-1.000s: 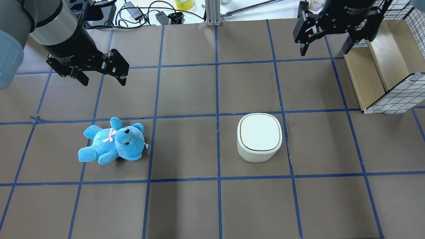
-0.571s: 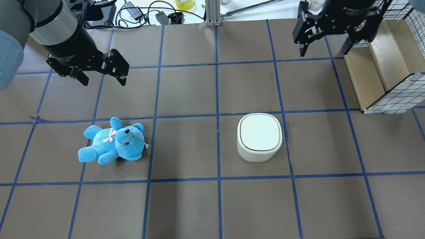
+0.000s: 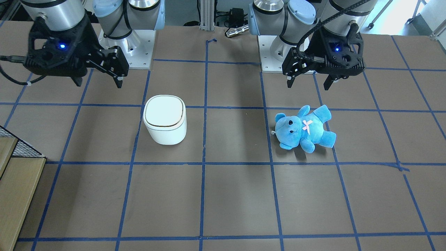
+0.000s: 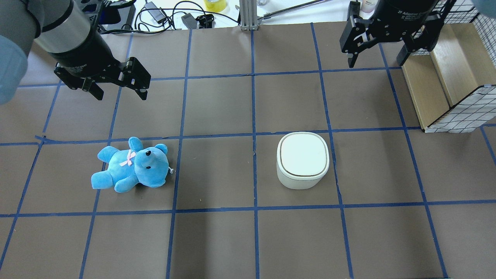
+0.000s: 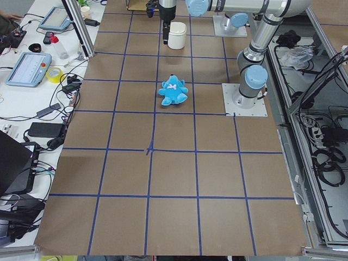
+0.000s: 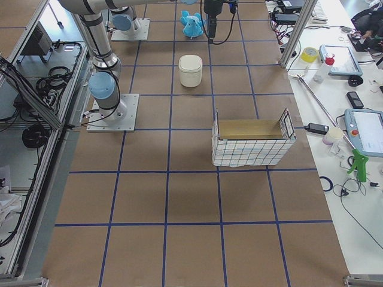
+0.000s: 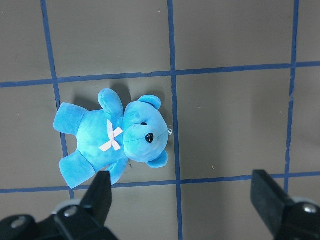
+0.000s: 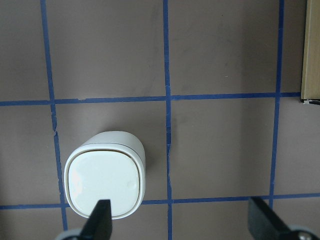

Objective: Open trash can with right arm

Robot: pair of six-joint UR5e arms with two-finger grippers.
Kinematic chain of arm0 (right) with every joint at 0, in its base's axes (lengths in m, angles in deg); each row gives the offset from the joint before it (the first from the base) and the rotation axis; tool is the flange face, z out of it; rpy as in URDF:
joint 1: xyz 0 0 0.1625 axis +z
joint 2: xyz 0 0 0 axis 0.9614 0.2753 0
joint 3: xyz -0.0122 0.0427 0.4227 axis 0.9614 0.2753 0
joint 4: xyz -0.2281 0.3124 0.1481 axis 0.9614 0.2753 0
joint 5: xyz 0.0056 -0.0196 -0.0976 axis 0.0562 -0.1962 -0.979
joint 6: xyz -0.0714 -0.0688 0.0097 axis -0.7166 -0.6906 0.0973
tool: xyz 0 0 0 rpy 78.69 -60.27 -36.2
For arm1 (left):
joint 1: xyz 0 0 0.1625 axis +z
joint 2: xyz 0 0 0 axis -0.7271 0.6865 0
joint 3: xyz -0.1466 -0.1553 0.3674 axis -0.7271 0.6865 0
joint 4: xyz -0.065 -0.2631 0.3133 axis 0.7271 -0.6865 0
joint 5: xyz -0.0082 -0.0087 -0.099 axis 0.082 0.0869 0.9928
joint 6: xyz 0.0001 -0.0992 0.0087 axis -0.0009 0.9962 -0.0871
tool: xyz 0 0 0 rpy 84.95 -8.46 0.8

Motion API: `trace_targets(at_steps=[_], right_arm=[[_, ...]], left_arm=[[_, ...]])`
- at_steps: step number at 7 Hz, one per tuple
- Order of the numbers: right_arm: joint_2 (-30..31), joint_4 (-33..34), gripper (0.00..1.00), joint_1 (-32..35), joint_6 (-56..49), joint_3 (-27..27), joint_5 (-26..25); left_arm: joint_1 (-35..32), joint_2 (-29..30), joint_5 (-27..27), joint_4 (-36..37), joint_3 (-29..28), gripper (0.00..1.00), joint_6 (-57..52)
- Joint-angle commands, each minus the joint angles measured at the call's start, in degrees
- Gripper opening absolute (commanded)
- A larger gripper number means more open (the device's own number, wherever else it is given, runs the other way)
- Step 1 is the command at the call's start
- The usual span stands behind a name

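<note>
Right gripper hangs with its jaws spread wide and nothing between them, in the upper right of the overhead view, well above the table and just beside a wire basket. Nearest to it in the task is the trash can, standing upright right of centre in that view with its lid shut flat. In the right wrist view the trash can sits at the lower left, close to one black finger but well below it.

I judge this to be the approach step, with no contact made yet. The next move calls for carrying the gripper over the can and lowering it to the lid. Which edge holds the hinge I cannot tell.

The can is smooth white plastic, a rounded square with a thin dark seam under a slightly glossy lid. It looks hard and slippery. The table is matte brown with a grid of blue tape.

Farther off, at the left, lies a soft blue plush bear, and above it the left gripper, also wide and empty.
</note>
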Motion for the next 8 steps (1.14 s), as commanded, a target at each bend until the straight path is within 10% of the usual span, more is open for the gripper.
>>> trace_targets(at_steps=[1,8], right_arm=[[-1.0,2.7,0.03,6.8,6.8,-5.3,0.1],[-1.2,21.5,0.0,9.4,9.7,-28.5,2.3]], left_arm=[[0.0,0.0,0.0,0.0,0.0,1.0,0.0],[0.0,0.0,0.0,0.0,0.0,1.0,0.0]])
